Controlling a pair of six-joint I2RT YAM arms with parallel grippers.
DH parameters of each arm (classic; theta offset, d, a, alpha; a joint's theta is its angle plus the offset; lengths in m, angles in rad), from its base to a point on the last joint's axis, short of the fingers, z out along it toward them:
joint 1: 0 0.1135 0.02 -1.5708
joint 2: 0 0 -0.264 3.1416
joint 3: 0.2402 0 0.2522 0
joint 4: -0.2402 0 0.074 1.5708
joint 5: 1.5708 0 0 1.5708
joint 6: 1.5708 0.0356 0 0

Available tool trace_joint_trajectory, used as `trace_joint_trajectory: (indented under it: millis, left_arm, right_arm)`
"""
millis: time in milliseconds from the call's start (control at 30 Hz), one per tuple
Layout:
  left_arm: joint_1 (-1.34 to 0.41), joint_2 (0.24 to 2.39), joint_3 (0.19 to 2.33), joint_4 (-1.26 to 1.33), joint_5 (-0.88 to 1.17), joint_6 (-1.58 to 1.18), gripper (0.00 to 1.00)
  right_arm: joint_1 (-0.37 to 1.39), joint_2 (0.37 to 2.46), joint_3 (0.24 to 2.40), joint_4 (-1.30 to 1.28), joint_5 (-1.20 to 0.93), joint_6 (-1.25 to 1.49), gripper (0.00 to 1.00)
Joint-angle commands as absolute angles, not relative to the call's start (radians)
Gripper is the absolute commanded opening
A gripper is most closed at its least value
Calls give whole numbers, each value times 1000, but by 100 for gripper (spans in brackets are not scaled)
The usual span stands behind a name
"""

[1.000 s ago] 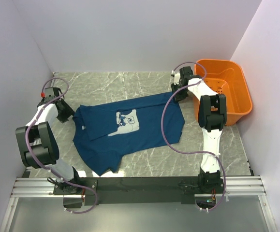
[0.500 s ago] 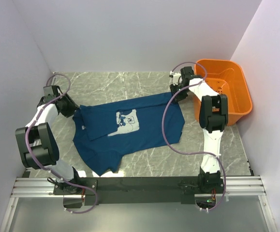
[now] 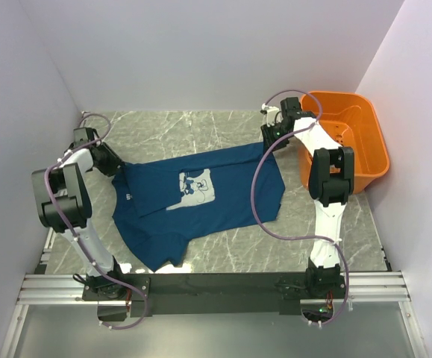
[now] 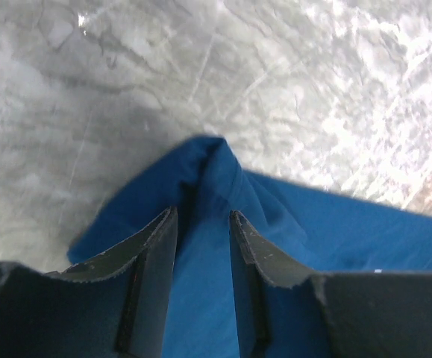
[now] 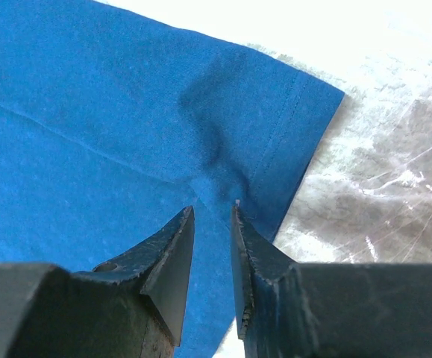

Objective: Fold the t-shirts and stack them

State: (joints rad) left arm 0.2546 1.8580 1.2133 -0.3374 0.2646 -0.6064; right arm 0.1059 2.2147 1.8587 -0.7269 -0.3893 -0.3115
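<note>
The top external camera sat above and behind the arm bases, facing down and toward the back wall. It was far enough off to take in the whole t-shirt [image 3: 201, 201], the marble table [image 3: 201, 127] around it and the orange basket [image 3: 371, 170] right of the t-shirt. The left wrist camera sat just behind the left gripper [image 4: 203, 216], looking along its fingers, very near the t-shirt's left corner. The right wrist camera looked likewise past the right gripper [image 5: 213, 211] at the t-shirt's far right hemmed corner, equally near. Each wrist view shared its corner of the t-shirt with the overhead view; the two wrist views overlapped nowhere.
</note>
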Motion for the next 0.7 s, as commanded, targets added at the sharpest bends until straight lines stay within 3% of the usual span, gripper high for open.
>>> trace_joint_trajectory:
  millis: [0, 467, 667]
  left_arm:
    - [256, 1885, 1290, -313, 276, -629, 39]
    - [252, 1974, 1328, -302, 299, -650, 33]
    - [252, 1945, 1309, -281, 314, -664, 5]
  right_arm:
    - [101, 2215, 1876, -729, -391, -308, 34]
    - [100, 2270, 1905, -732, -368, -278, 34]
    - [101, 2287, 1917, -735, -348, -264, 33]
